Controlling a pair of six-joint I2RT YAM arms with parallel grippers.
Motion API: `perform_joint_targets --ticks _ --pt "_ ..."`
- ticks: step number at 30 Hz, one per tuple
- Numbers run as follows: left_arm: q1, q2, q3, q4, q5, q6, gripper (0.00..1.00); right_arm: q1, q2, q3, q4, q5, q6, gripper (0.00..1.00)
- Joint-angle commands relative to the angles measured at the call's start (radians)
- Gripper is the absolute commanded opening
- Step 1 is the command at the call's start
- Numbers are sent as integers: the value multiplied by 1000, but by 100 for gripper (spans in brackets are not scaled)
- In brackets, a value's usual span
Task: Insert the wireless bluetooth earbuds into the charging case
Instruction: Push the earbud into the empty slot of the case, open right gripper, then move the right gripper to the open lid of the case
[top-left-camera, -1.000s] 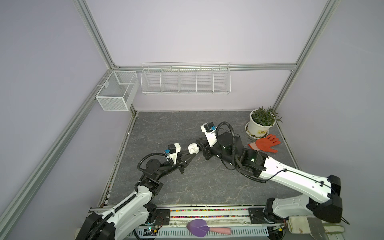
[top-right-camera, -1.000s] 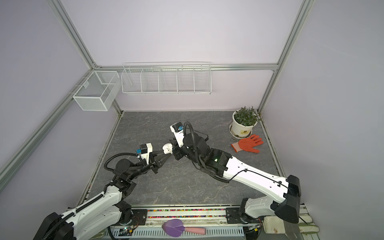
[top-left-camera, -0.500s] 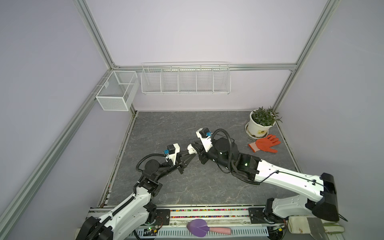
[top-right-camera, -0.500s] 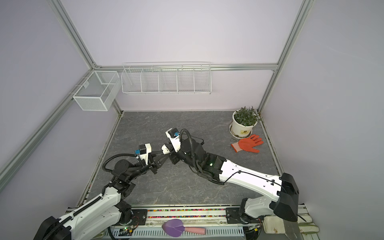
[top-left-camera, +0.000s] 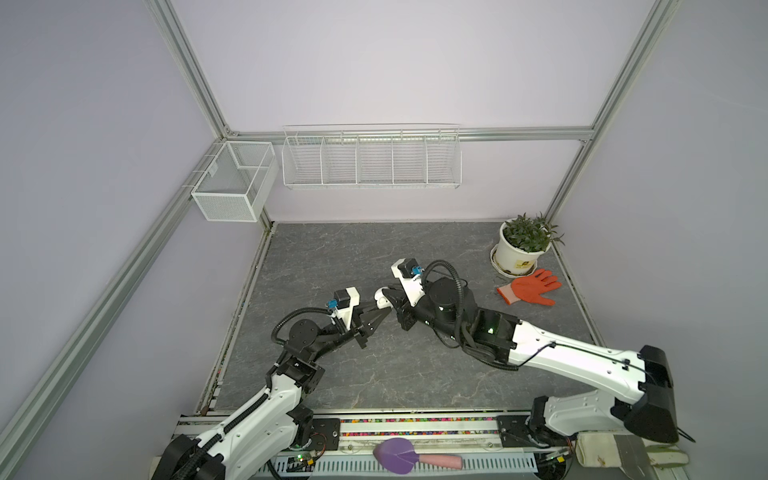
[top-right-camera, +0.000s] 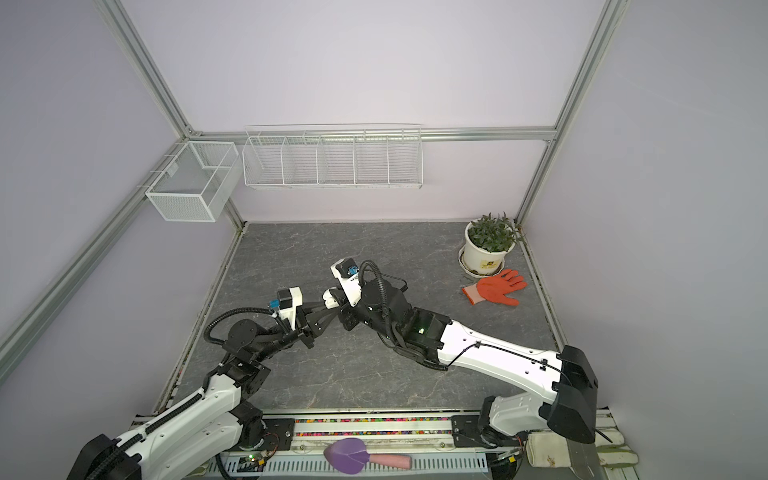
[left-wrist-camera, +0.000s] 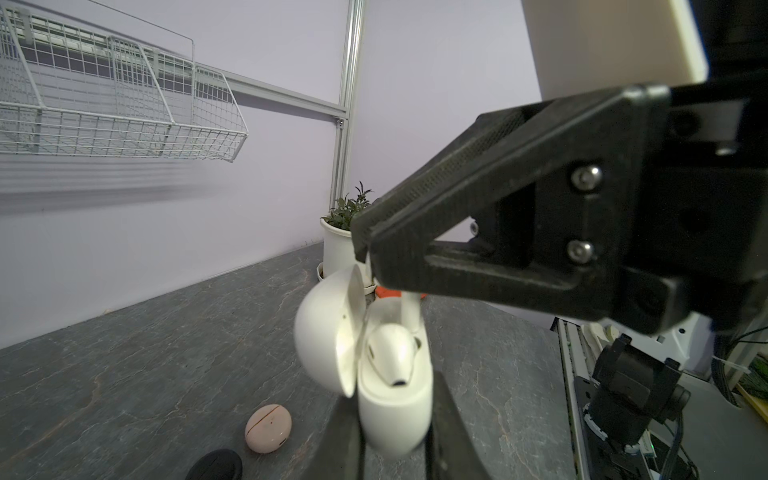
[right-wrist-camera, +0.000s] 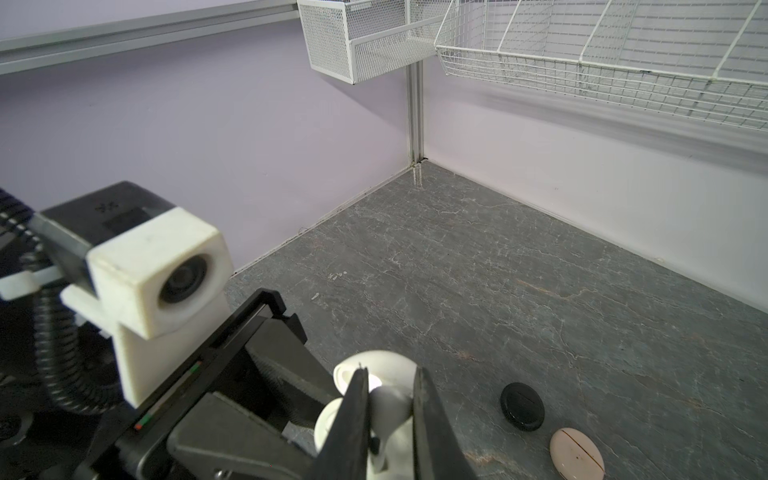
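The white earbud (left-wrist-camera: 392, 353) lay with its head in the mouth of the white charging case (left-wrist-camera: 395, 419), whose lid stood open. A white stem rose from just behind the head, apparently the earbud's own. The right hand (left-wrist-camera: 365, 249) was clenched on that stem at its tips. The left hand (top-left-camera: 382, 313) was clamped around the case body and held it above the desk (top-left-camera: 415, 374), left of the middle in both top views. On the desk nearby lay a closed pink case (left-wrist-camera: 268, 428) and a closed black case (left-wrist-camera: 214, 463), close together. An orange glove (top-left-camera: 530, 286) and a potted plant (top-left-camera: 521, 245) sat at the far right corner.
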Motion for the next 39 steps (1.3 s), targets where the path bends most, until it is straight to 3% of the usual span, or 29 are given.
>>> perform_joint_targets --ticks 1,8,19,26,32,39 --pt "-6 -16 14 1 -16 24 0 6 -4 -25 18 10 0 7" --pt "-5 -18 17 -8 -16 27 0 7 -2 -25 1 18 0 7" --pt "-6 -12 22 -11 -17 33 0 8 -5 8 -26 31 -5 33" --pt "-7 -8 19 -23 -18 53 0 2 -26 60 -72 35 -29 38" --pt "-7 -3 24 -56 -15 103 0 -48 -74 177 -301 -153 -117 47" --pt "-10 82 68 -62 102 192 0 -164 -88 252 -589 -406 -285 54"
